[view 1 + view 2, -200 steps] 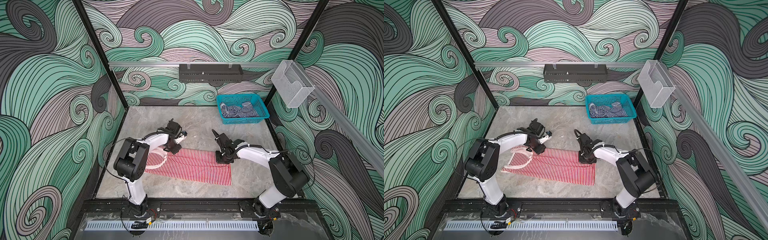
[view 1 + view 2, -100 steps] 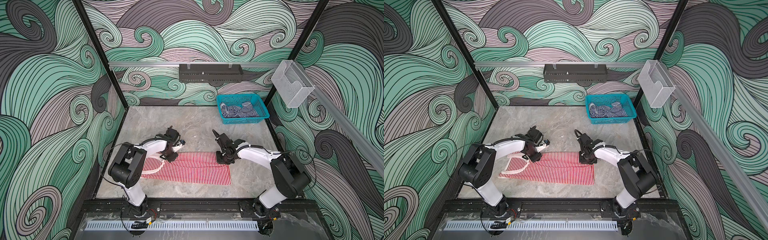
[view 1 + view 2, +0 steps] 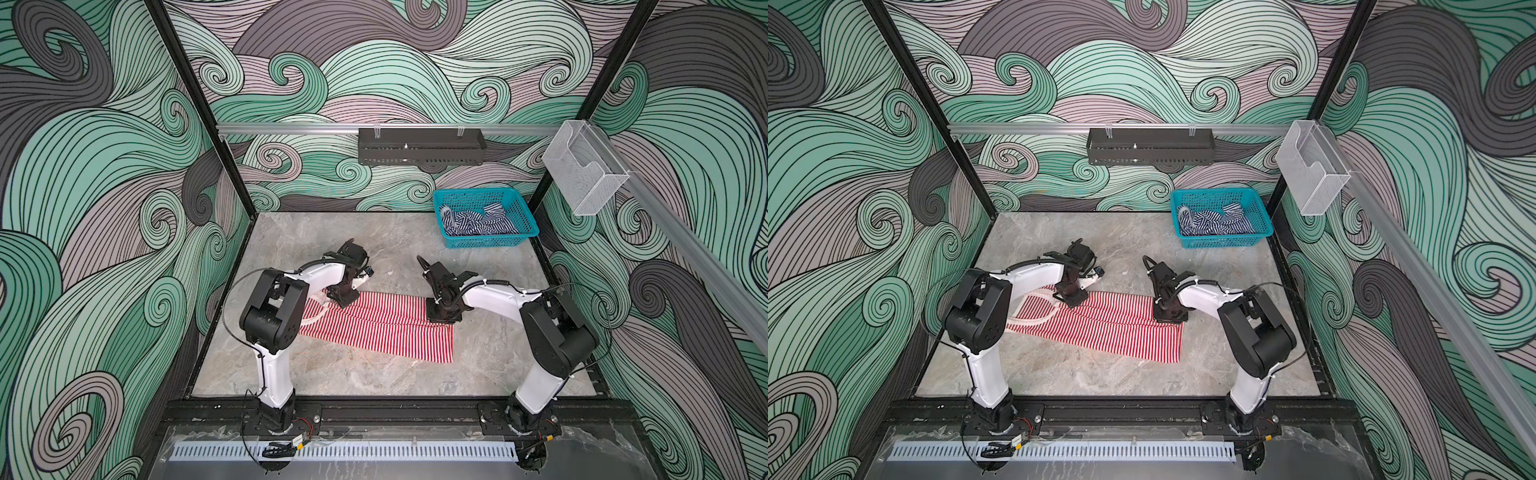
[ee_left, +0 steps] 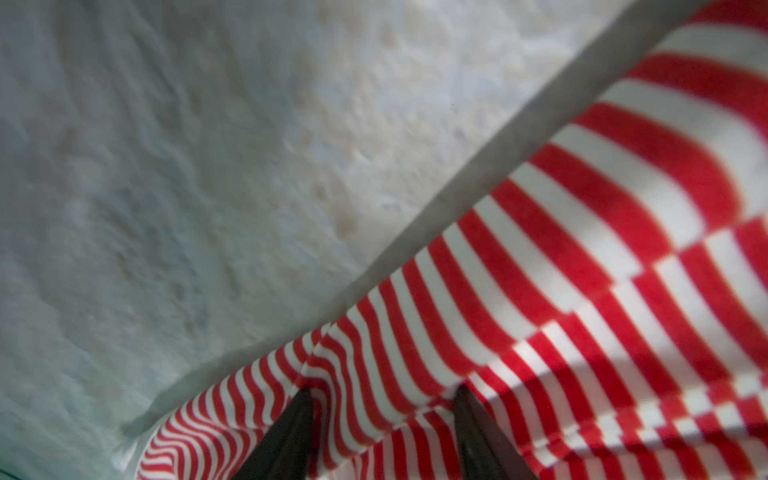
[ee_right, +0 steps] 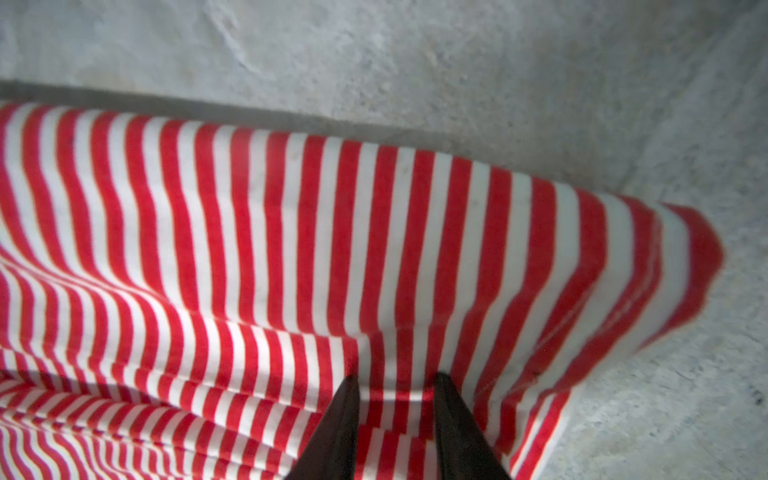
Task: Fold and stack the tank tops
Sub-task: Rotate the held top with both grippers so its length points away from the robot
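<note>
- Black fingers of the left gripper are spread wide, tips pressed on the red-and-white top near its straps.
- Right gripper is parted narrowly on the hem end.
- Red-and-white top is spread on the grey table; the navy top is heaped in the teal basket.

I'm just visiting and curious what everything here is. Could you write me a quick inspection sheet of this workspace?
Surface: grey marbled tabletop.
Job's things: red-and-white striped tank top lies folded mid-table; navy-and-white striped tank top crumpled inside teal plastic mesh basket, far right corner.
Clutter: one tiny white fleck, unidentifiable.
Hands: left hand fingers apart, tips on red cloth; right hand fingers apart near its hem end, grip unclear.
Cables: black cables loop along both arms.
Surroundings: wave-patterned walls, black perforated shelf, white wire-mesh holder.
</note>
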Available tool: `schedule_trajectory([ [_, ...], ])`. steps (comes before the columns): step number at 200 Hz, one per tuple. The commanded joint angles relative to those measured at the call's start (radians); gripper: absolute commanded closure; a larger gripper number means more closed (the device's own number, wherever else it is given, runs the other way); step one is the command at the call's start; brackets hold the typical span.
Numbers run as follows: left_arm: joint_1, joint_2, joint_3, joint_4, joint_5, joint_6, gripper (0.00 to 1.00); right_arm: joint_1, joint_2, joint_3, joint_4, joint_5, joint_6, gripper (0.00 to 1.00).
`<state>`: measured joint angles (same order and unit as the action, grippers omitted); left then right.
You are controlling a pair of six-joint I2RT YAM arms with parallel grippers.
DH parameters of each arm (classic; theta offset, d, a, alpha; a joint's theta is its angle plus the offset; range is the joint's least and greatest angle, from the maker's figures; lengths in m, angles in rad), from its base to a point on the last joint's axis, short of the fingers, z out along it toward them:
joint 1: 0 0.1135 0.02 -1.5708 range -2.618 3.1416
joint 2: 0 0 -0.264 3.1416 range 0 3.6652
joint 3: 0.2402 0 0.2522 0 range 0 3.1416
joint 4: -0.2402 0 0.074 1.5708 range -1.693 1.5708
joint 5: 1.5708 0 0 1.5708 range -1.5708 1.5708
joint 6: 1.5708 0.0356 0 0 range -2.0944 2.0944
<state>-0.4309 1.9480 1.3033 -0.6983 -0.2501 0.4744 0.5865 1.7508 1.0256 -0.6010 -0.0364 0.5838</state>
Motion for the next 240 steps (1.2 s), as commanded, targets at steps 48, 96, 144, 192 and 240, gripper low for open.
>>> schedule_trajectory([
  [48,0.035,0.263,0.351,-0.041,-0.155,0.071,0.43,0.145,-0.029,-0.059,0.001,-0.031,0.127,0.67],
  [96,0.087,0.069,0.234,0.016,-0.109,0.002,0.4,0.221,-0.09,-0.022,-0.05,-0.039,0.094,0.64],
  [144,0.087,0.108,0.206,0.024,-0.113,-0.027,0.41,0.079,-0.056,0.042,-0.045,0.0,0.018,0.64],
  [192,0.087,0.193,0.229,0.0,-0.184,-0.02,0.41,0.049,0.041,0.066,-0.005,-0.023,0.002,0.69],
  [240,0.096,0.264,0.255,0.064,-0.326,0.087,0.42,0.134,0.049,-0.017,0.006,-0.024,0.064,0.72],
])
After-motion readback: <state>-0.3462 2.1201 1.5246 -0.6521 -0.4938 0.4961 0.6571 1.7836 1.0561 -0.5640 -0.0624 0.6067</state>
